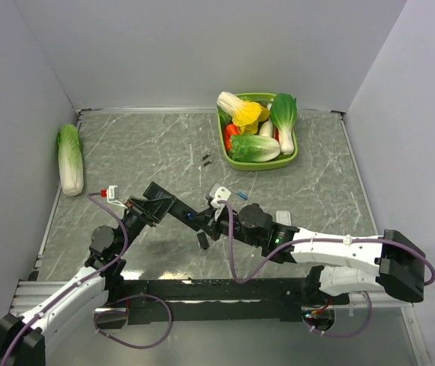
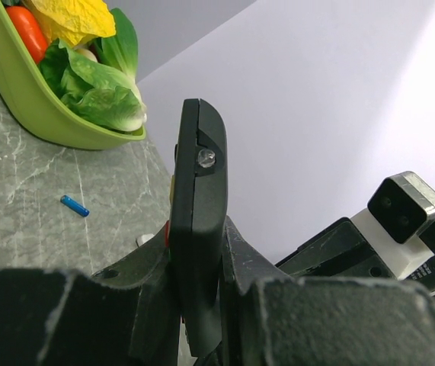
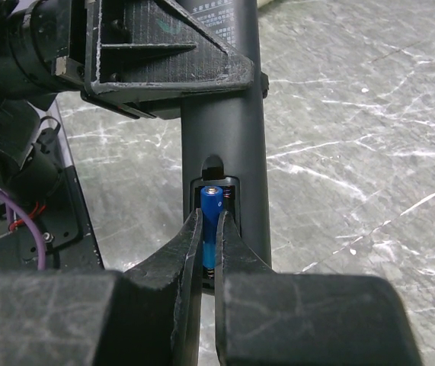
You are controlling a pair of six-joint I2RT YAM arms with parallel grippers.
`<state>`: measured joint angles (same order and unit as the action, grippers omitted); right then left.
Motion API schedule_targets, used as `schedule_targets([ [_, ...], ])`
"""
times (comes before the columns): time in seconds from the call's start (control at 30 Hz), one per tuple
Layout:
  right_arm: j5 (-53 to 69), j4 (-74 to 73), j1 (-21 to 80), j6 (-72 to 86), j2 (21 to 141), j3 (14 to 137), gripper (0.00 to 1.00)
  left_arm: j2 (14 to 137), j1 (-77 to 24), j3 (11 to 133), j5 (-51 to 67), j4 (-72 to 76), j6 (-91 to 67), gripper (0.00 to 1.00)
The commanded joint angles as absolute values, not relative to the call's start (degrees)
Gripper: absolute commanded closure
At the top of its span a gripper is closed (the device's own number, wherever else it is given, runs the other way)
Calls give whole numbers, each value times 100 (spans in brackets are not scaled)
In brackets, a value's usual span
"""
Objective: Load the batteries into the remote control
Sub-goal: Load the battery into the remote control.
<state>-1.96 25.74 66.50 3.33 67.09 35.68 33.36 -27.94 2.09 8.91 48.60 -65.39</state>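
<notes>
Clamping remote control (image 2: 199, 191) in left gripper (image 2: 196, 263), pinching battery (image 3: 210, 203) into its bay (image 3: 233, 200) with right gripper (image 3: 210, 223), risks popping it out if released half-seated.

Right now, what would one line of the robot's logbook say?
left gripper: holds remote control | right gripper: pinching battery in open compartment | second battery: lying on table

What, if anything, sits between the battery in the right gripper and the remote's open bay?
Nothing visible. The battery is partly inside the open bay of the remote control, pinched by the right gripper. The left gripper clamps the remote further up, clear of the bay.
</notes>
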Motion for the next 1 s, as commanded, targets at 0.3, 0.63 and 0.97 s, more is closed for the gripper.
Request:
schedule_targets([
  [0.3,-229,1652,6706,404,7022,4096,97,3305,-2777,-184,615,5651,-6636,99],
  [0.63,-211,1477,6706,352,7180,4289,83,3594,-2777,-316,571,5994,-6811,99],
  [0.97,-97,1415,6706,404,7321,4474,77,3832,-2777,-369,668,6302,-6873,99],
])
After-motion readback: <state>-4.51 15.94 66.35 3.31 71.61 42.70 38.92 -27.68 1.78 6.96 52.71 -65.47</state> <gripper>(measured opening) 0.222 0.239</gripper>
